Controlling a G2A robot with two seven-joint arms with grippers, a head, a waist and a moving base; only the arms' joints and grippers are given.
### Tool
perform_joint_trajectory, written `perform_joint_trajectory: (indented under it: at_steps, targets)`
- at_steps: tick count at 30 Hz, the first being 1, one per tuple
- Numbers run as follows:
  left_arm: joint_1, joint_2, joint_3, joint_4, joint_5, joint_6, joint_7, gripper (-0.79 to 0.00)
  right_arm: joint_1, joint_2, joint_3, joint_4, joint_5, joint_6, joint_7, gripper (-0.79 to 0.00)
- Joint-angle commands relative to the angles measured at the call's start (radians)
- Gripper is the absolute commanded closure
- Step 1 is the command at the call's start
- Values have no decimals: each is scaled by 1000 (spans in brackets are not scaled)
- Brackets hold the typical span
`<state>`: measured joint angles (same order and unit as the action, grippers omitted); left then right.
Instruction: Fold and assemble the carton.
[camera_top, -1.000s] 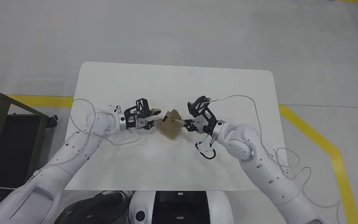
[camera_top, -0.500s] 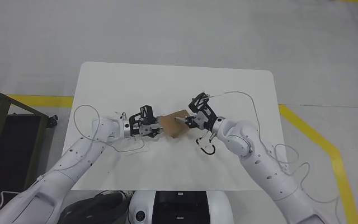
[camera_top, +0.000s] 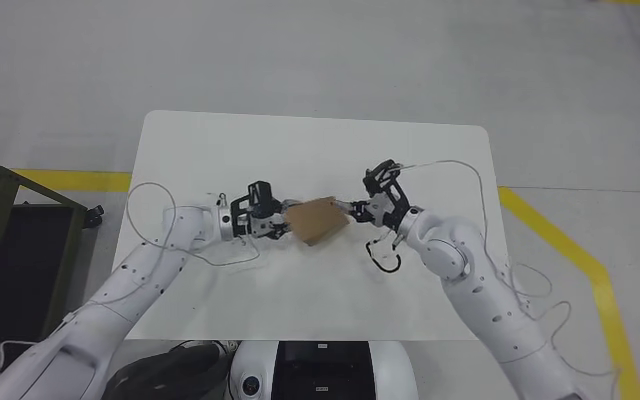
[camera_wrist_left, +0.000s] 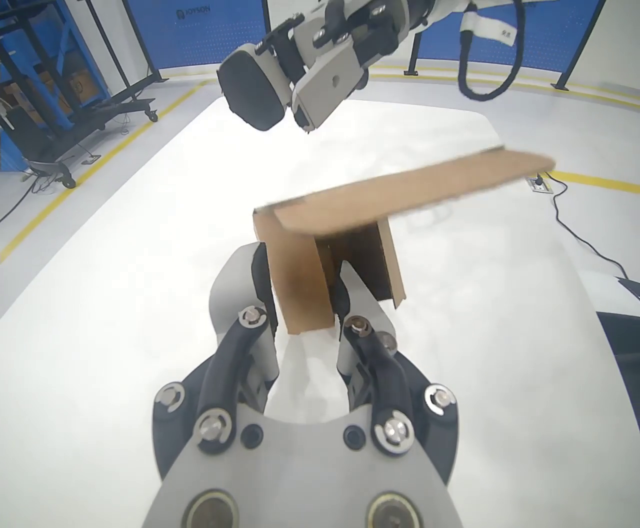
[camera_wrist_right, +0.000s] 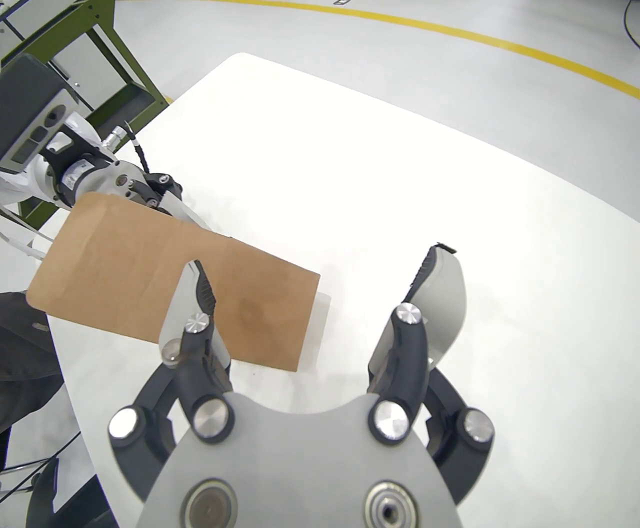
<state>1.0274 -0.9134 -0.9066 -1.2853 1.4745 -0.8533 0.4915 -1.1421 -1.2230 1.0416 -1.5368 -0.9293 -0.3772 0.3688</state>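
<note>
Top view shows you the carton near the middle of the table. Your left gripper sits at the carton's 9 o'clock side, jaws clamped on a cardboard flap. Your right gripper sits at 3 o'clock, just beside the carton, jaws spread wide and gripping nothing.
</note>
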Motion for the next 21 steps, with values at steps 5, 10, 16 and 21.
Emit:
perform_joint_trajectory:
  at_steps: [5,10,16,21]
  targets:
    - [-26,-9,4,-16,-5,-18,20,-243,6,2,16,39,4,1,21,-683]
    - [-47,-18,12,-37,-10,-40,30,-234,22,-5,-6,91,2,5,13,-693]
    - [-85,-34,29,-43,-35,-53,5,-231,29,-9,-14,137,7,2,-8,-705]
    - [-123,-55,45,12,-98,-44,-39,-237,20,-9,-9,155,19,-17,-21,-727]
